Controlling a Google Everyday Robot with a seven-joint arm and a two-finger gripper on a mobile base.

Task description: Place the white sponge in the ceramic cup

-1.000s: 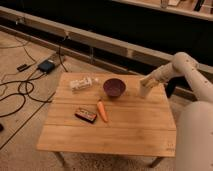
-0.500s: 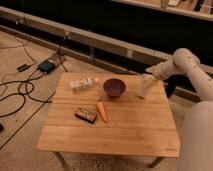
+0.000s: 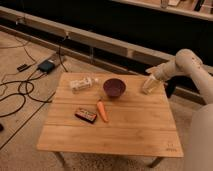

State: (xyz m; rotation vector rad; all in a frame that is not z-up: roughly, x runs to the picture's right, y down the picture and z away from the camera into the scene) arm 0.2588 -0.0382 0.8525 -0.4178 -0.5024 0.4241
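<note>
One arm reaches from the right; its hand [image 3: 151, 75] has risen over the cup [image 3: 149, 85] at the bench's [image 3: 120, 130] far right edge since a second ago. The sponge is not visible; the hand is already open.

Off-white ceramic cup [image 3: 149, 85] upright under the claw [image 3: 152, 75].

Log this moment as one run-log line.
gripper: above ceramic cup, far right of table | purple bowl: left of cup | sponge: unseen
</note>
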